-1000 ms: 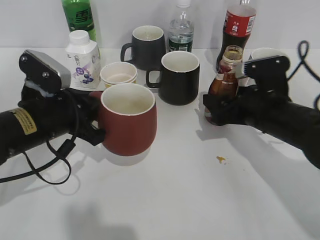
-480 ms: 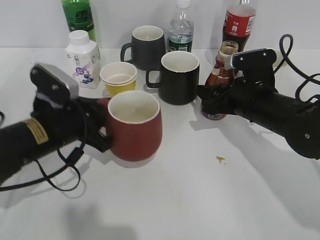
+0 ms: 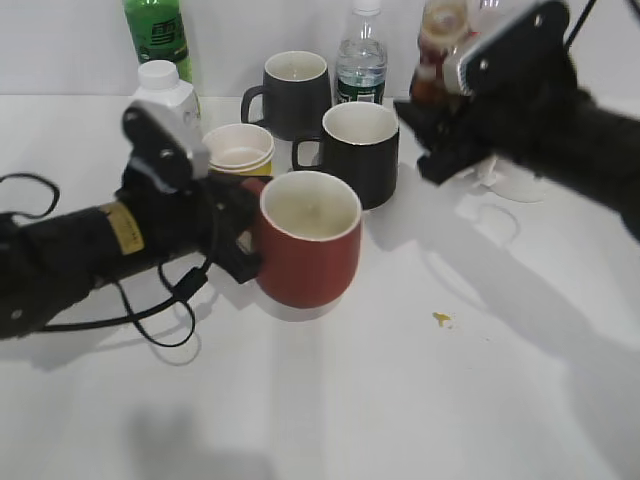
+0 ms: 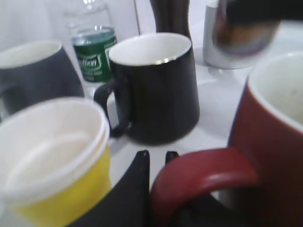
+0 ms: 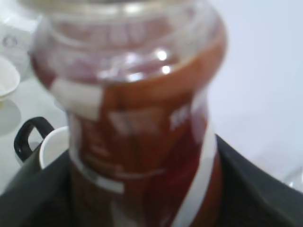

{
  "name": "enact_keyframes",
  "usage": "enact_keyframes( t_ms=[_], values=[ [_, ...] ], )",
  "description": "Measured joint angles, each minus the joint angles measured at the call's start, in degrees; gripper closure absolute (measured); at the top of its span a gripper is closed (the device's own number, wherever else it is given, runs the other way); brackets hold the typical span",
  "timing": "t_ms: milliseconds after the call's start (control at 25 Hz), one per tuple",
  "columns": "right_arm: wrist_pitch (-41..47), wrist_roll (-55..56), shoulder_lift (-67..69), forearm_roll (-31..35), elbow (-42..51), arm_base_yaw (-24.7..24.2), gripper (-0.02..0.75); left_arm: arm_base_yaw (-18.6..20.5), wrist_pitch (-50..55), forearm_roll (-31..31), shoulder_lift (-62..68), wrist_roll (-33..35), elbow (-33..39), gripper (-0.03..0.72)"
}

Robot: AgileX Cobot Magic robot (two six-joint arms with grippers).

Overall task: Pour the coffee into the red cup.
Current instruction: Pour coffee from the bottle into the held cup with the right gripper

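While the left arm is reaching in low from the left edge, nearly level with the bench, its left gripper is gripping the handle of the red cup, jaws clamped on that loop, as the left wrist view is showing close up. The cup is held upright in the air, above mid-bench, in front of a yellow paper cup and a black mug. The right arm is angling down from the upper right, its right gripper raised high, jaws clamped on the coffee, bottle roughly upright, well above and right of the red cup.
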Motion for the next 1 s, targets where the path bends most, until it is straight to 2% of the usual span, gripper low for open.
enact_keyframes(
  t_ms=[160,600,1000],
  values=[
    [0.46,-8.88,-2.08,-1.60,-1.78,0.00,0.227,0.00,4.36,6.22,0.05,-0.82,-3.96,0.620],
    [1.69,-24.11,-2.12,-12.86,-3.15,0.00,0.227,-0.02,4.72,10.18,0.05,-4.98,-5.33,0.620],
    [1.69,-31.32,-2.12,-19.00,-3.15,0.00,0.227,-2.05,4.77,10.67,1.44,-6.01,-7.46,0.620]
  ],
)
